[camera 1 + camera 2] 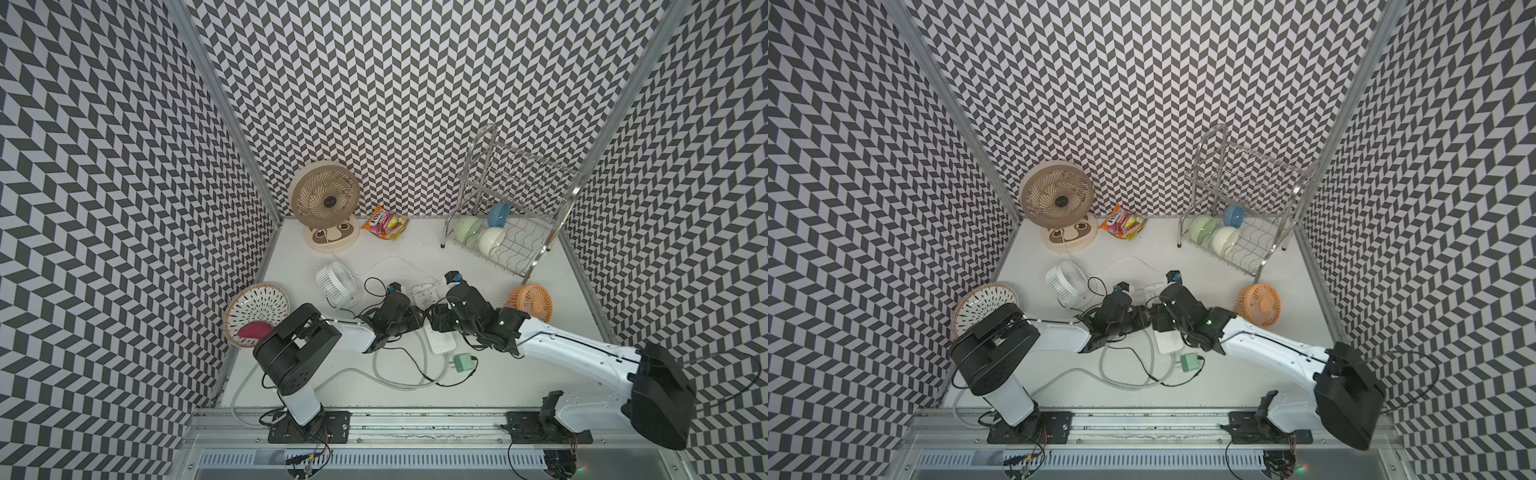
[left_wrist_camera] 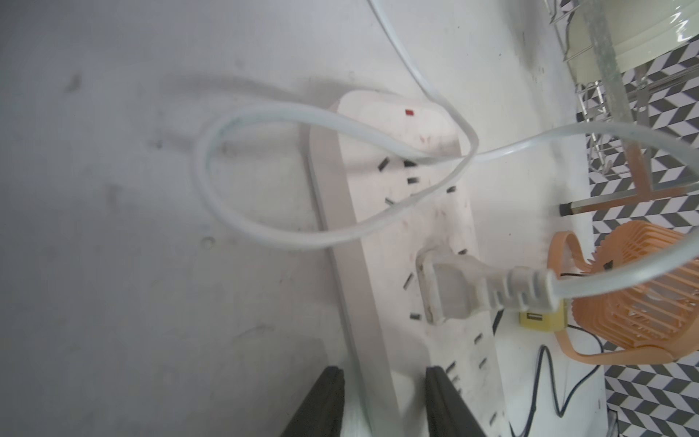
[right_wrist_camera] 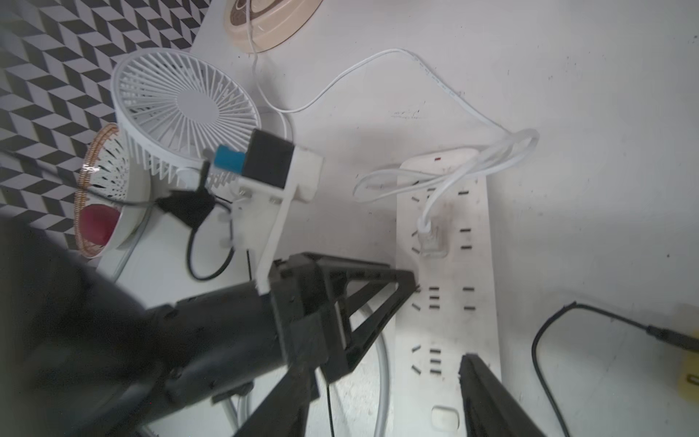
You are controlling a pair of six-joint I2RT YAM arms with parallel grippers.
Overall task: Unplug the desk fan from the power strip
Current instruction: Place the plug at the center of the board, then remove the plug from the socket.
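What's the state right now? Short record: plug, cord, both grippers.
plug: white, seated in the power strip, not yet pulled
cord: runs from the plug to the beige desk fan by the back wall
left gripper: fingers straddle the strip's long edge; grip unclear
right gripper: open, above the strip, short of the plug
loose: green adapter lies unplugged beside the strip

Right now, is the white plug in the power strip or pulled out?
In. The white plug sits seated in the power strip, its base against the strip's face; both wrist views show it.
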